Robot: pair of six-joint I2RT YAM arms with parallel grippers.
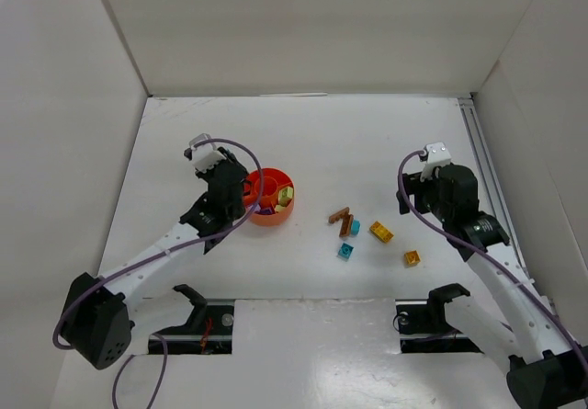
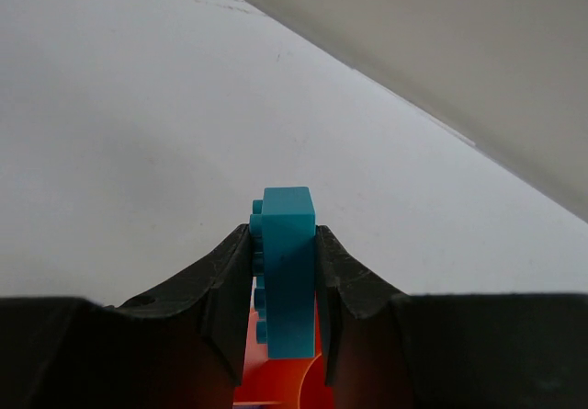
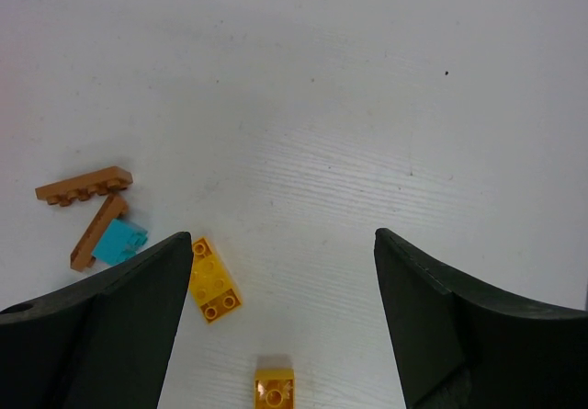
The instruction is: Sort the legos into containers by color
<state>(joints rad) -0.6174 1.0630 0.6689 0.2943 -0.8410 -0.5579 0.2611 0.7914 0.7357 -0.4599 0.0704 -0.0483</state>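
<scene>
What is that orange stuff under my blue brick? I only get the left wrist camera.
Observer: It's the orange dish. The left end effector holds your teal brick over its left edge.
Operator: Are more bricks on the table?
Observer: Yes, six lie loose to the right of the dish: two brown bricks, two loose teal bricks and two orange-yellow bricks.
Operator: Is the other arm carrying one?
Observer: No, the right end effector is open and empty, near the orange-yellow ones.
</scene>
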